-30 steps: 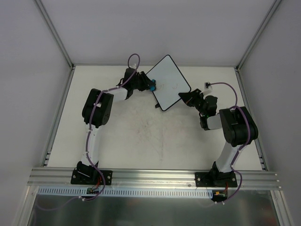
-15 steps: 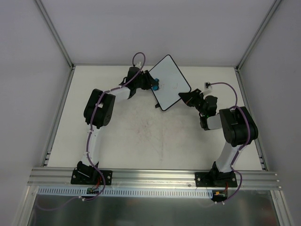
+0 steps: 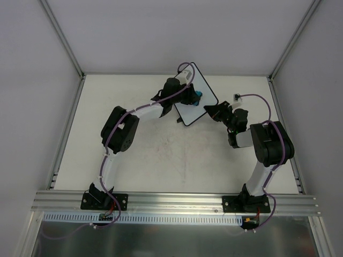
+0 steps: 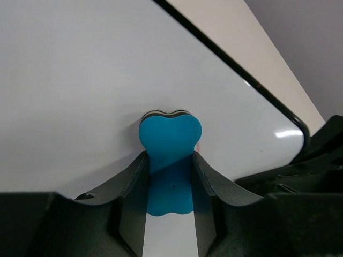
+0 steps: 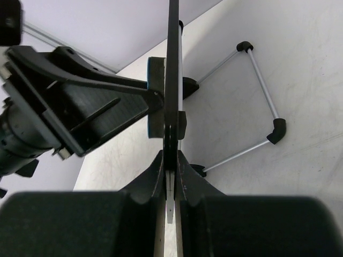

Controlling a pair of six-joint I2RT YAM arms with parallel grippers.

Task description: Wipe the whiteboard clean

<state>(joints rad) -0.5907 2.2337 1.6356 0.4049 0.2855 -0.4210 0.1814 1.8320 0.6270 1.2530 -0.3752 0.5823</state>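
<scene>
Right wrist: whiteboard edge-on between right fingers, blue eraser against it.

The overhead view is bright and even, with faint soft shadows on the table. In the left wrist view the whiteboard shows glare at three o'clock; the eraser falls into shadow at six o'clock inside the dark, soft-edged left gripper. The right gripper at six o'clock blurs to black.

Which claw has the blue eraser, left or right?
The left claw: it is shut on the blue eraser, which touches the whiteboard face. The right claw only pinches the whiteboard's edge.
</scene>
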